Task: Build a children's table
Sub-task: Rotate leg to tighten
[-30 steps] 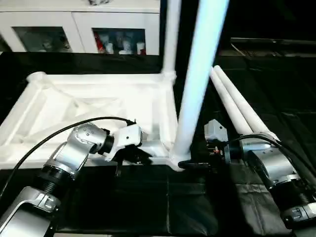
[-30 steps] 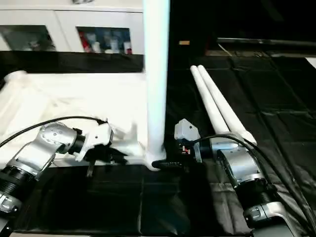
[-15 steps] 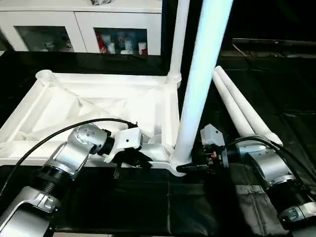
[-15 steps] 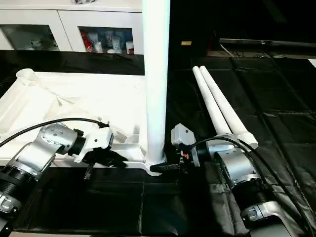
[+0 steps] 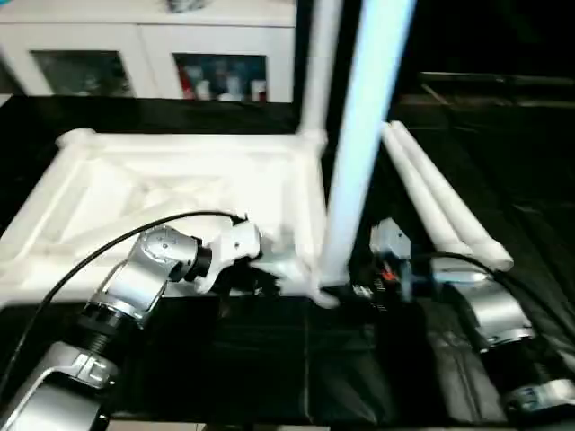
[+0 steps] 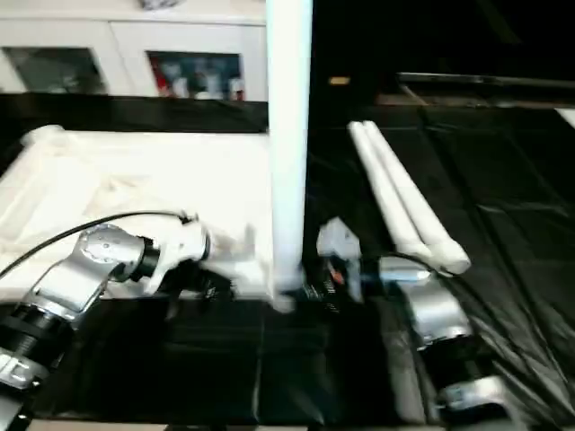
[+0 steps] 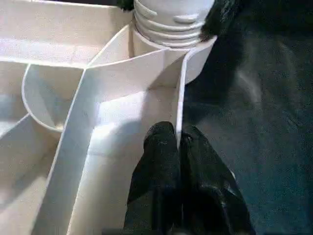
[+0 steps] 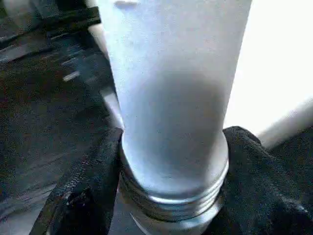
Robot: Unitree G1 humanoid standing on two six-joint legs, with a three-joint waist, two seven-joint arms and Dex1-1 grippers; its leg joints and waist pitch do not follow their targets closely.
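The children's table top [image 5: 180,184] lies upside down, ribbed underside up. One white leg [image 5: 319,63] stands in its far right corner socket. A second leg [image 5: 364,135] stands upright in the near right socket [image 7: 166,29]. My right gripper [image 8: 173,147] is shut on this leg just above its threaded end, with a black finger [image 8: 93,176] on each side. My left gripper [image 7: 178,139] is shut on the thin rim wall of the top, close to that same corner. Two more legs [image 5: 431,202] lie side by side on the black mat to the right.
A white glass-door cabinet [image 5: 135,54] stands behind the table top. Black matting [image 5: 269,359] covers the floor in front and to the right. My left arm's black cable [image 5: 108,247] arcs over the top's near edge.
My right gripper's fingers have closed in on the base of the near leg. The left gripper keeps its hold on the rim. The head views have shifted slightly.
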